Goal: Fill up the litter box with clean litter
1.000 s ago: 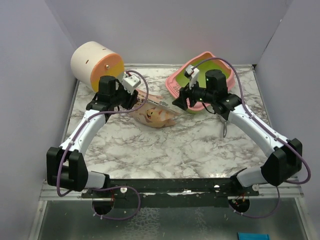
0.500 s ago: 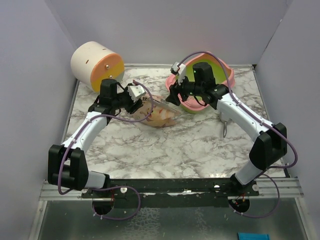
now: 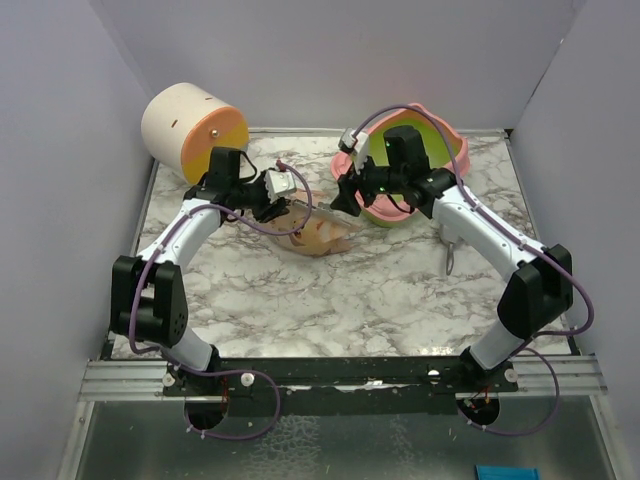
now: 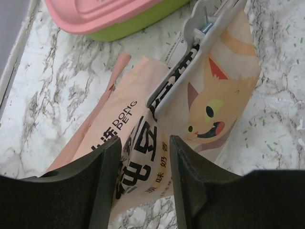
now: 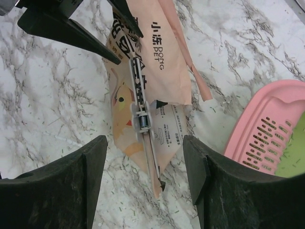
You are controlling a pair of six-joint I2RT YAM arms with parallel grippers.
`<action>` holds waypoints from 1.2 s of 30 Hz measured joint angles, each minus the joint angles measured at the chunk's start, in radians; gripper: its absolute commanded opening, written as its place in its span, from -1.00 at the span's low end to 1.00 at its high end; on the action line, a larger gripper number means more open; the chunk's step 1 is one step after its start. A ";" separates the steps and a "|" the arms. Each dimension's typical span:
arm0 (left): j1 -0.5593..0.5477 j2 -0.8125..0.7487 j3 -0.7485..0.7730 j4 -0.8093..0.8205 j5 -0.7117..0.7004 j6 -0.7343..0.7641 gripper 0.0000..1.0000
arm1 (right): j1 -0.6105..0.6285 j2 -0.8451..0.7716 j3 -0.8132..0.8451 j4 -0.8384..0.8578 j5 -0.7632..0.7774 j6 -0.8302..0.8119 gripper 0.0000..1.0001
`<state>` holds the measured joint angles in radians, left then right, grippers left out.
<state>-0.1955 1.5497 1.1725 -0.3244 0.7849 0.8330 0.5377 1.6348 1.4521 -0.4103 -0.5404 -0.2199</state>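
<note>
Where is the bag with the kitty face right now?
In the top view, the bag lies on the marble table near the middle, just left of the pink litter box.

Top view: the right arm hides the near rim of the litter box [image 3: 461, 150], and the litter [image 4: 263, 122] is too small to resolve on the bench [image 3: 380, 290].

Left wrist view: the litter box is cut by the upper edge, as is the tip of the clip [image 4: 190, 62]. The fingers of the left pincer [image 4: 145, 143] hide the lower end of the bag [image 4: 209, 109], so pad contact cannot be told.

Right wrist view: the right edge crops the box.
</note>
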 measured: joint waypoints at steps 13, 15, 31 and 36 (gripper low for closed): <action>0.001 -0.022 -0.050 0.015 0.013 0.032 -1.00 | 0.002 0.108 0.016 0.007 -0.007 -0.006 0.12; -0.001 -0.027 -0.058 0.027 0.009 0.021 -1.00 | 0.006 0.130 0.019 0.009 -0.008 -0.007 0.12; -0.023 -0.056 -0.115 0.122 -0.043 -0.035 -1.00 | 0.053 0.130 -0.003 0.038 -0.025 -0.006 0.16; -0.026 -0.060 -0.117 0.126 -0.045 -0.044 -1.00 | 0.077 0.128 -0.027 0.049 0.002 -0.004 -0.52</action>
<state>-0.2211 1.4902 1.0557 -0.1986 0.7399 0.7887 0.6144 1.7626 1.4254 -0.3611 -0.5385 -0.2241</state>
